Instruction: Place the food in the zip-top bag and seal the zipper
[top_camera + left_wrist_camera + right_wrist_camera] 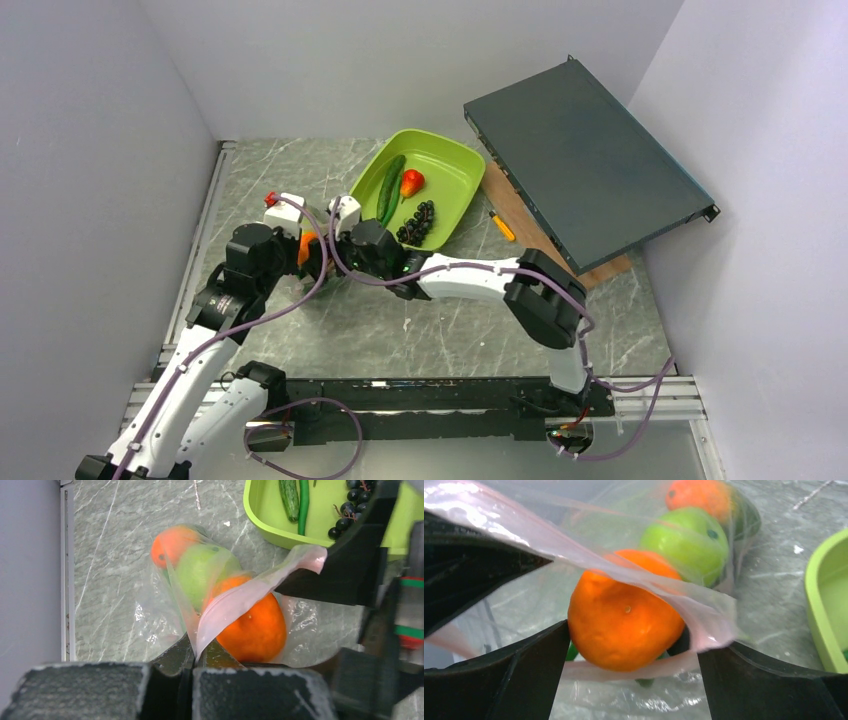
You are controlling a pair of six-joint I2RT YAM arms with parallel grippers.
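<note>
The clear zip-top bag (150, 615) lies on the table with its mouth lifted. My left gripper (199, 655) is shut on the pink zipper (250, 592) at one end. My right gripper (633, 640) is in the mouth, a finger on each side of an orange (624, 625). The zipper's other end drapes over its right finger (764, 680). Deeper in the bag lie a green apple (686, 542) and a mango. Something green (646, 682) peeks from under the held orange. In the top view both grippers meet at the orange (305, 245).
The lime-green tray (455, 170) stands just behind and to the right, with a cucumber (390, 185), a red pepper (411, 182) and dark grapes (418, 222). A dark flat panel (585, 160) leans at the back right. An orange-handled screwdriver (503, 226) lies beside it.
</note>
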